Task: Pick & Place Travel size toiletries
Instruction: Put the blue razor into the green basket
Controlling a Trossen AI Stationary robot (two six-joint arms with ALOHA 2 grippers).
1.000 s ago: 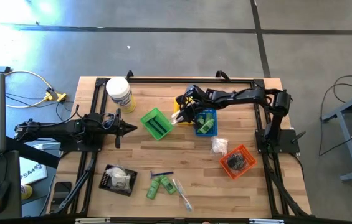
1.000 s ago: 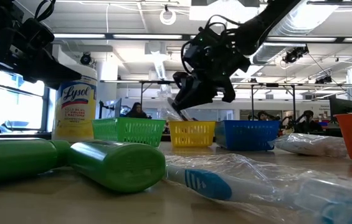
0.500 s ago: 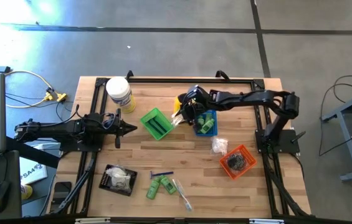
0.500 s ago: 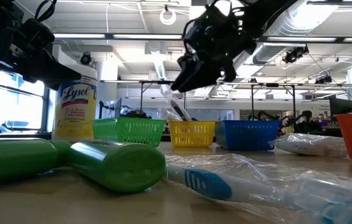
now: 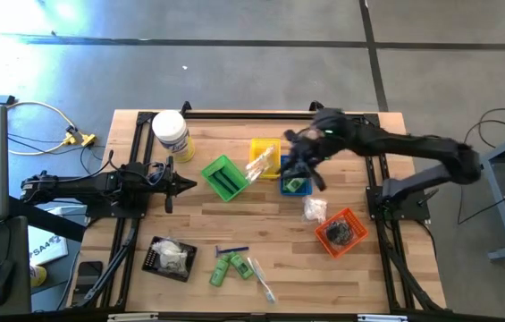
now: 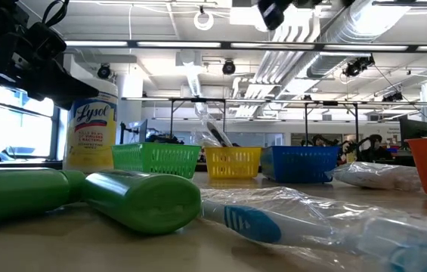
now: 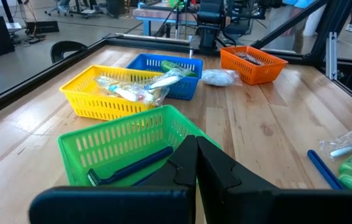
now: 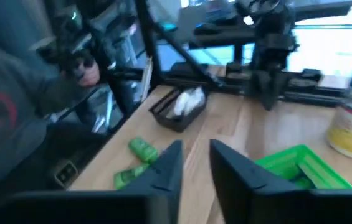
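Observation:
My right gripper (image 5: 298, 165) (image 8: 195, 162) hangs high over the blue basket (image 5: 293, 179), narrowly open with nothing between its fingers. A clear wrapped toothbrush (image 5: 257, 166) (image 6: 207, 121) lies in the yellow basket (image 5: 265, 154), one end leaning out over the rim toward the green basket (image 5: 223, 177). At the left, my left gripper (image 5: 183, 185) (image 7: 195, 155) waits shut, beside the green basket. Near the front edge lie two green bottles (image 5: 230, 266), a wrapped toothbrush (image 5: 261, 277) and a thin blue-and-black piece (image 5: 231, 250). A white packet (image 5: 315, 210) lies by the orange basket (image 5: 341, 231).
A big white jar (image 5: 170, 134) with a yellow label stands at the far left. A black tray (image 5: 170, 258) with white wrapped packets sits near the front left. The blue basket holds two green bottles, the green basket dark pieces, the orange basket dark pieces. Bare wood shows mid-table.
My right gripper has let go of the clear wrapped toothbrush over the yellow basket, then risen high and drawn back toward the table's right edge, rolling as it went. The toothbrush now stays in the yellow basket, leaning over its rim.

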